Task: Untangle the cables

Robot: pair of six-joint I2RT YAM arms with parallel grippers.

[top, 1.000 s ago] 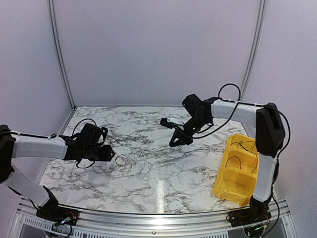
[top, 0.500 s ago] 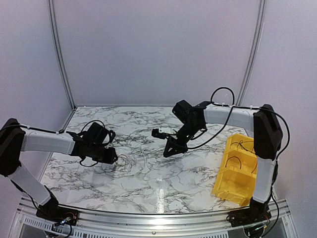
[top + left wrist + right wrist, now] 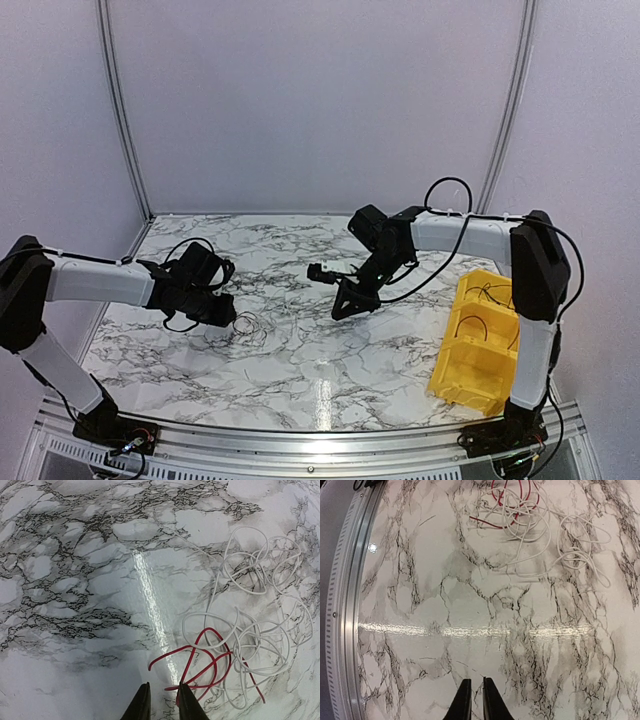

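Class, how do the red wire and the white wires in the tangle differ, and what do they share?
Colour: the red wire is bright red; the white wires are pale. Spread: the red wire loops in one small cluster beside the left gripper; the white wires sprawl wider, in two clusters. Both are thin, curled and interlaced on the table.

White and red cables [image 3: 518, 514] lie tangled.

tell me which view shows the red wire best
Left wrist: the red wire is large and sharp, laced through the white wires. Right wrist shows it farther off, cut by the top edge. Top external shows only a faint tangle, no colour.
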